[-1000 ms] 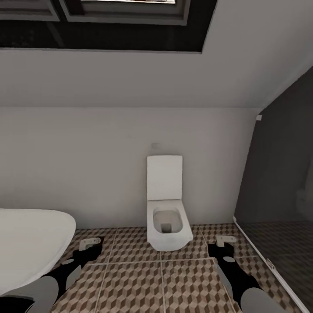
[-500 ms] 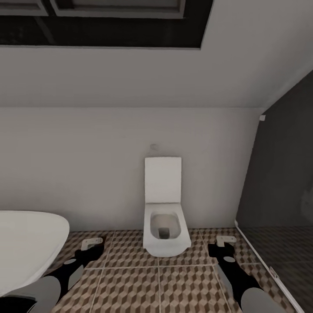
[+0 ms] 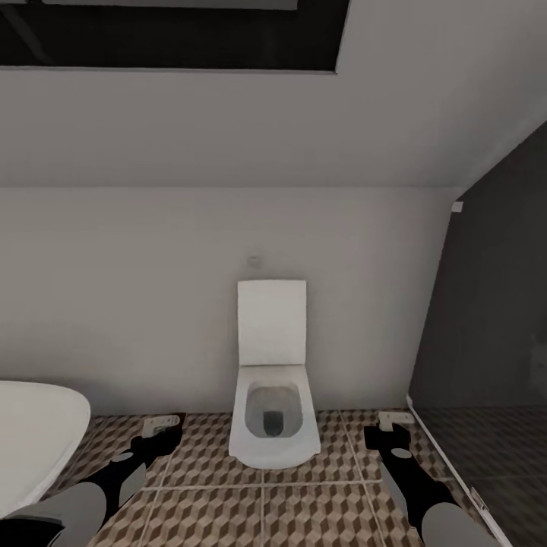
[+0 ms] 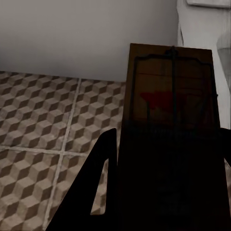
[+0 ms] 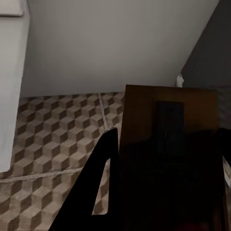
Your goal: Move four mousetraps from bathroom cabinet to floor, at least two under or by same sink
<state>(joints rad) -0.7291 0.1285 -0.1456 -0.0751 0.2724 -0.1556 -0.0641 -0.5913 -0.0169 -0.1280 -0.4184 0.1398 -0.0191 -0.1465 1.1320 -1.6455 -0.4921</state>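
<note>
The robot stands in the bathroom facing a plain white wall, with a white toilet [image 3: 272,395] straight ahead against it, the rounded rim of a white bathtub [image 3: 34,441] at the near left, and a dark glass shower partition [image 3: 486,319] along the right. Both arms reach forward low over the bathroom floor [image 3: 319,509], whose cube-patterned tiles run up to the wall. The left end effector [image 3: 159,427] is clenched on a mousetrap [image 4: 171,144]: the left wrist view shows the tan board standing up between the dark fingers, with its wire parts and red spot facing the camera. The right end effector [image 3: 391,425] likewise grips a second mousetrap [image 5: 168,144], whose board with a dark metal piece rises between its fingers. Judging from this, the step in hand is the carry, with two traps taken and brought toward where they must be set down. Neither the cabinet nor the sink is in sight here, so the place beside the vanity has yet to be found. The next move calls for turning the base away from the toilet until the sink comes into view, driving close to it, then lowering each arm so the traps land flat on the tiles just beside or under the basin before the fingers let go.
</note>
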